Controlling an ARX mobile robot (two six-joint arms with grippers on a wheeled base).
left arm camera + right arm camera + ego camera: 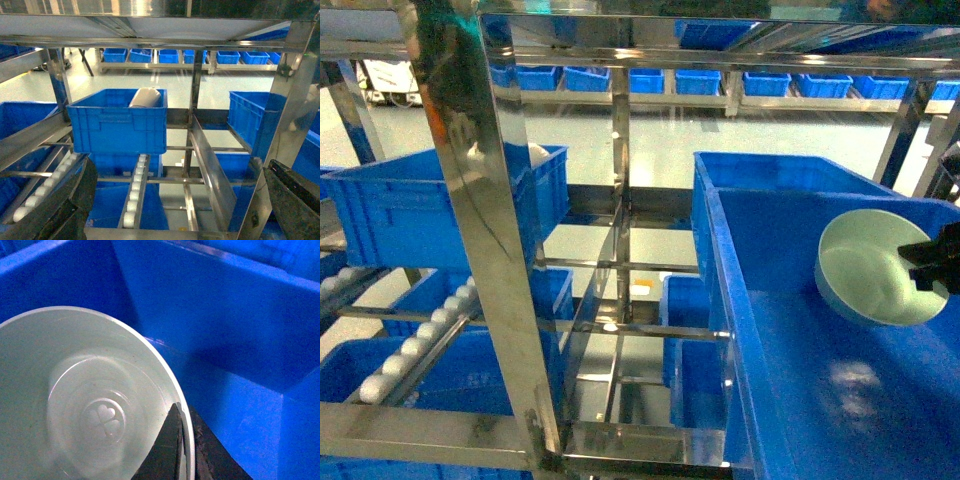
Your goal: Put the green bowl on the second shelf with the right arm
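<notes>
The green bowl (pixel 868 268) is tilted on its side inside a large blue bin (pixel 790 400) at the right of the head view. My right gripper (pixel 920 268) is shut on the bowl's rim, one finger inside and one outside. In the right wrist view the bowl (pixel 75 405) fills the left half, with a clover mark at its bottom, and the right gripper (pixel 186 440) pinches the rim. The left gripper (pixel 180 210) is open, its dark fingers (pixel 60 205) at both lower corners, nothing between them. Steel shelf rails (pixel 630 328) run across the rack.
A steel rack post (pixel 485 230) stands close in front. Another blue bin (pixel 440 205) with a white object sits on the left shelf, above white roller tracks (pixel 415 340). Several blue bins (pixel 700 80) line a far rack. A roller track (pixel 135 192) lies ahead of the left gripper.
</notes>
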